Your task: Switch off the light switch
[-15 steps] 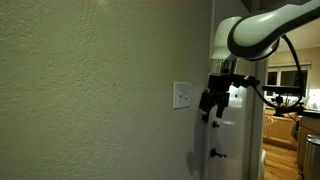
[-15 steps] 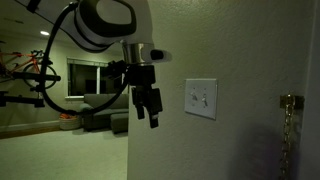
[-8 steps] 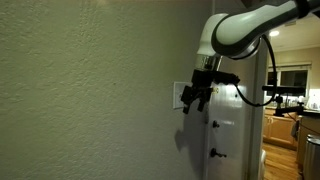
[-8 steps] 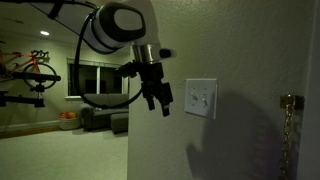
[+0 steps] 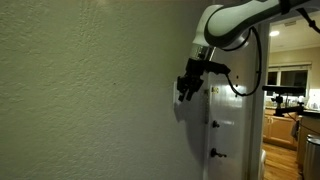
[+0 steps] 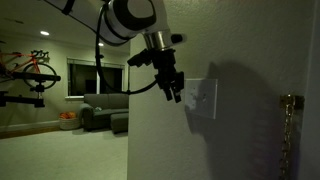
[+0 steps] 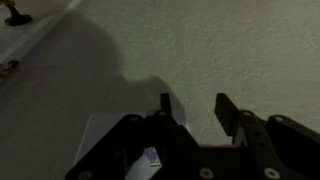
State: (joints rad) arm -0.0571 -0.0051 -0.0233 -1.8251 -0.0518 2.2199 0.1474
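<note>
The light switch (image 6: pixel 206 98) is a white plate on the textured wall; my gripper's shadow falls over it. My gripper (image 6: pixel 176 94) hangs just beside its near edge, fingers pointing down towards the wall. In an exterior view my gripper (image 5: pixel 184 91) covers most of the plate. In the wrist view my gripper (image 7: pixel 193 99) shows two dark fingers apart, with bare wall between them. The light switch (image 7: pixel 100 138) lies at the lower left there, partly hidden under the gripper body. One of its toggles is visible.
A brass door chain (image 6: pixel 289 112) hangs on the wall past the plate. A white door with a dark handle (image 5: pixel 212 153) stands just beyond the wall corner. A lit room with a sofa (image 6: pixel 98 118) opens behind the arm.
The arm has swung along the wall towards the plate and risen slightly, so the gripper now covers most of it in one exterior view. The fingers have drawn closer together.
</note>
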